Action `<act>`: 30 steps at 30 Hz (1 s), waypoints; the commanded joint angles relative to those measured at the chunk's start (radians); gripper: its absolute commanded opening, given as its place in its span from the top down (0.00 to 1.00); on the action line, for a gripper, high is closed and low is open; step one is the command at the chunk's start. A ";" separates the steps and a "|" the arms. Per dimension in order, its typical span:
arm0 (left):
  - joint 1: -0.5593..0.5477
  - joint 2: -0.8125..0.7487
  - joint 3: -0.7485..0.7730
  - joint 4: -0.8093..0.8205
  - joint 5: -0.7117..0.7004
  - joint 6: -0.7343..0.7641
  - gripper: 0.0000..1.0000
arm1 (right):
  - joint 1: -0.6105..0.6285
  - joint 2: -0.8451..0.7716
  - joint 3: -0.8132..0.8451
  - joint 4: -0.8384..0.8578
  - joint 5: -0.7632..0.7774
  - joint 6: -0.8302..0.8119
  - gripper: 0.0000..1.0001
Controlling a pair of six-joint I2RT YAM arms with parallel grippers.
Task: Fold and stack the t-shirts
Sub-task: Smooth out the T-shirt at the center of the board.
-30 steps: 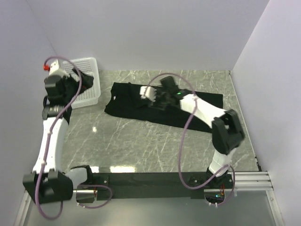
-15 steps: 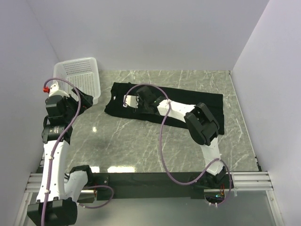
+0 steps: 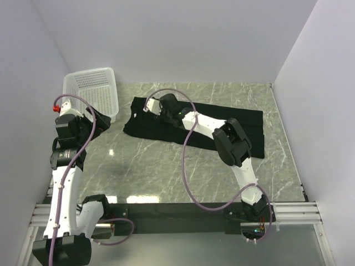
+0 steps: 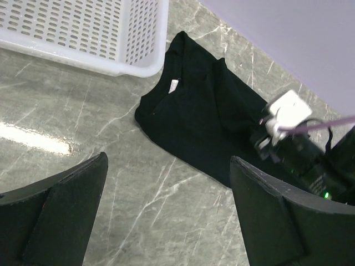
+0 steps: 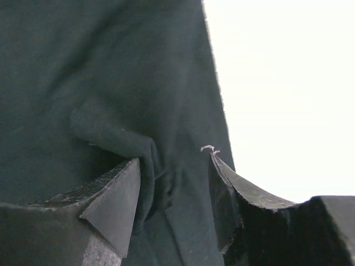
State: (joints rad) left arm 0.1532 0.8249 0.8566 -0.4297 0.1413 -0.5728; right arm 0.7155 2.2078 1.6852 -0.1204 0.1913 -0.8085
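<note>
The black t-shirt (image 3: 166,124) lay partly folded on the marble table (image 3: 155,166) beside the white mesh basket (image 3: 94,91), your right gripper (image 5: 175,183) part-closed around a fabric fold near its collar, your left gripper (image 4: 166,210) wide open, empty; stacking remained.

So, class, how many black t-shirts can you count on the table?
1. The black t-shirt lies spread on the marble table, right of the white basket. More could lie hidden beneath it or under the right arm.
</note>
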 commanded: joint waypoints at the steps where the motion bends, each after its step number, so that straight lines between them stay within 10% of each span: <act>1: 0.003 -0.009 0.006 0.023 0.004 -0.015 0.04 | -0.059 0.030 0.121 -0.024 0.030 0.133 0.43; 30: 0.003 0.141 -0.004 0.098 0.269 0.011 0.09 | -0.320 0.041 0.346 -0.281 -0.096 0.436 0.33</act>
State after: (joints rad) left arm 0.1539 0.9440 0.8566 -0.3901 0.2935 -0.5987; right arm 0.4217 2.3447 1.9915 -0.3199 0.1982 -0.4038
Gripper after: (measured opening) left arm 0.915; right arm 0.649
